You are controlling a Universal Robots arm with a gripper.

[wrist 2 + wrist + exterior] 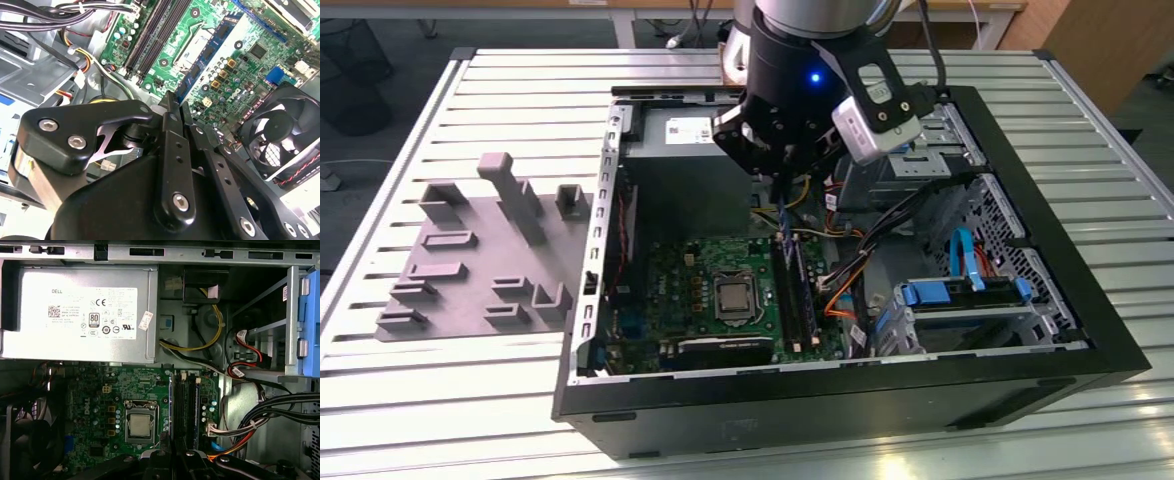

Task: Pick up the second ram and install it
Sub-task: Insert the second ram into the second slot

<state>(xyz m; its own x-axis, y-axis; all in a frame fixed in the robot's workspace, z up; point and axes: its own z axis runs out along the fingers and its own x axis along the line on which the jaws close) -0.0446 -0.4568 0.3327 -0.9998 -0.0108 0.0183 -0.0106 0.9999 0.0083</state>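
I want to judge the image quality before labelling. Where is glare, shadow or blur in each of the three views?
Exterior view: window light glares off the ribbed metal table, while the inside of the computer case is dim. Second wrist view: the black gripper up close is soft and dark, and the motherboard behind is sharp. First wrist view: the silver power supply is bright, and the fan corner lies in shadow.

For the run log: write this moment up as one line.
pincer: inside open case, above motherboard, near memory slots | grip: cannot tell | holder tray: on the exterior view's left of case
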